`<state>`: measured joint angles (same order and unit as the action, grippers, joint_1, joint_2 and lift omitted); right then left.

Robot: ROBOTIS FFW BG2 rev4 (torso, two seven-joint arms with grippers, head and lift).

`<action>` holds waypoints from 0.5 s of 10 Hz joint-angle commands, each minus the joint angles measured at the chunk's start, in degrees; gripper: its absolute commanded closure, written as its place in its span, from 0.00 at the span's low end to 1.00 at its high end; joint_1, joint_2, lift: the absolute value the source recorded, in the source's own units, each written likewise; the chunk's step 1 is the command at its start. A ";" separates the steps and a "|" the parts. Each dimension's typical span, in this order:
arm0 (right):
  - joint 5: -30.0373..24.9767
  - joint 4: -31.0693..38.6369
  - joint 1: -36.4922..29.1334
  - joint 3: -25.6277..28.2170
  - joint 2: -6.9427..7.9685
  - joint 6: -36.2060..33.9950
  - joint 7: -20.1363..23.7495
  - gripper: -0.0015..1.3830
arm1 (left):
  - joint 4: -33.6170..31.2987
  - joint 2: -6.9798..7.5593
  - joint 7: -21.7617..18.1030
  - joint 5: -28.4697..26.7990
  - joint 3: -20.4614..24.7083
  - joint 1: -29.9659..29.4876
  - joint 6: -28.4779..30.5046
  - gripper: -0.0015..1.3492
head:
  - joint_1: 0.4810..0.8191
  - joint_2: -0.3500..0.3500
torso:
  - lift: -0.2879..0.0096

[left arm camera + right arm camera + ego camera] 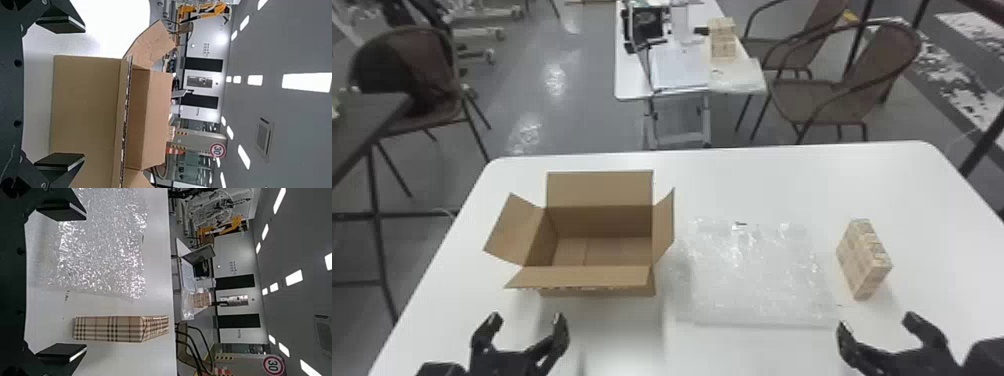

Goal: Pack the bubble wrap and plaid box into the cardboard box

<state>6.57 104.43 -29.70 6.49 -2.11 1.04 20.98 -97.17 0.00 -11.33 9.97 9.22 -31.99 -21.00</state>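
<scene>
In the head view my left gripper (526, 332) stands open in front of the open, empty cardboard box (587, 280). My right gripper (877, 330) is open at the lower right, nearer than the upright plaid box (864, 260). Bubble wrap (757, 275) lies flat between the cardboard box and the plaid box. The left wrist view has the left gripper (82, 94) with nothing between its fingers and the cardboard box (86, 117) beyond. In the right wrist view, the plaid box (109, 329) and bubble wrap (105, 243) are beyond the spread right gripper (84, 282).
All of these rest on a white table (782, 175). Behind it stand a smaller table (632, 85) with a laptop and boxes, and brown chairs (832, 100). A dark table (367, 120) is at the far left. The cardboard box's flaps stick outward.
</scene>
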 commanded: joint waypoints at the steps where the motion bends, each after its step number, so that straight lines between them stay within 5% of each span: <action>1: 0.11 -0.10 0.00 -0.07 0.00 -0.08 0.11 0.09 | -0.12 -0.15 -0.09 1.64 1.50 0.00 0.43 0.11 | 0.63 0.64 | 0.67; 5: 0.46 -0.45 0.09 -0.07 0.00 -0.43 0.47 0.09 | -1.35 -0.15 -5.02 4.27 9.76 3.69 2.98 0.11 | 0.63 0.75 | 0.67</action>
<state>6.96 104.08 -29.63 6.42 -2.11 0.62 21.40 -98.05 0.00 -16.16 14.10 17.35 -28.99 -18.89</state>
